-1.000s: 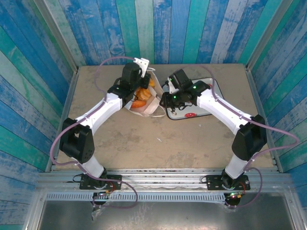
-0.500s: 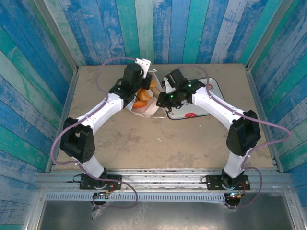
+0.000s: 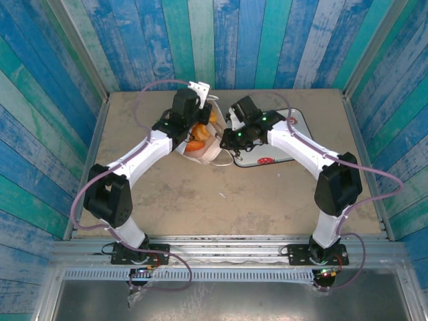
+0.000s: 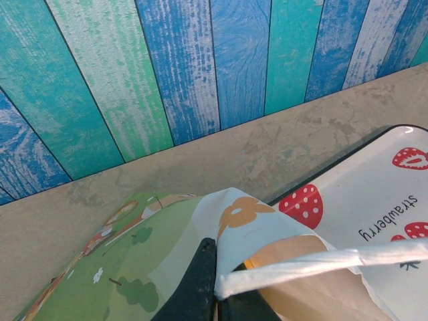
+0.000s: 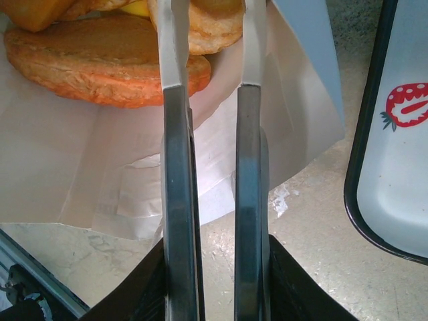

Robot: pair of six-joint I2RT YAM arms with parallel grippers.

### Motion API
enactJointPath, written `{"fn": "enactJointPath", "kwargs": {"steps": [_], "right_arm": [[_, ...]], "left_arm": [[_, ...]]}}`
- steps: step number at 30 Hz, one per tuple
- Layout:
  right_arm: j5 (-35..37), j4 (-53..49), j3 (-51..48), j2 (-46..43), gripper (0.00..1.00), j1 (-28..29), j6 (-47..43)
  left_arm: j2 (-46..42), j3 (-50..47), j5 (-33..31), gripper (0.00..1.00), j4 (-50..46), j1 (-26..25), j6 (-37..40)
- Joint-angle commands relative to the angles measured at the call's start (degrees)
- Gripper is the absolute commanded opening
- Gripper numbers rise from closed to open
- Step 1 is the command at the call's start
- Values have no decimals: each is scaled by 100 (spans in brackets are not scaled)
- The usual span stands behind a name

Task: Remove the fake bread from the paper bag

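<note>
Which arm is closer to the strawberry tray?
Right. The right gripper, holding tongs, is by the tray's left edge; the left gripper pinches the bag, farther away.

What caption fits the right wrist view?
Inside the paper bag: tongs in the right gripper flank a piece of fake bread; strawberry tray at right.

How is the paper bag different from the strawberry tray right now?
The paper bag is soft, creased paper; the tray is rigid with a dark rim. The bag holds fake bread in its open mouth; the tray's visible part is bare. The left end effector pinches the bag's edge; nothing grips the tray. The tray is white, the bag printed green outside; both rest side by side on the table.
</note>
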Motion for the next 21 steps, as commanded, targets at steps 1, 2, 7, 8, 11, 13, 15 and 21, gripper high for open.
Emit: {"fn": "enactJointPath", "kwargs": {"steps": [1, 2, 7, 8, 11, 13, 15, 21], "right_arm": [[-140, 82, 12, -410, 25, 66, -106], [-126, 85, -6, -484, 24, 76, -114], [-74, 160, -182, -828, 19, 129, -91], [-57, 170, -217, -889, 18, 130, -80], [11, 199, -342, -1085, 16, 131, -58], [52, 234, -456, -1249, 16, 131, -35], [59, 325, -575, -1424, 15, 132, -18], [313, 254, -746, -1910, 14, 124, 24]], "left_arm": [[176, -5, -111, 0, 622, -43, -124], [183, -18, -135, 0, 632, -39, -128], [185, -66, -226, 0, 724, -40, -217], [184, -83, -231, 0, 756, -39, -237], [144, -180, -280, 0, 891, -43, -320], [137, -217, -311, 0, 946, -36, -361], [145, -225, -312, 0, 976, -41, -382], [145, -271, -352, 0, 1019, -40, -478]]}}
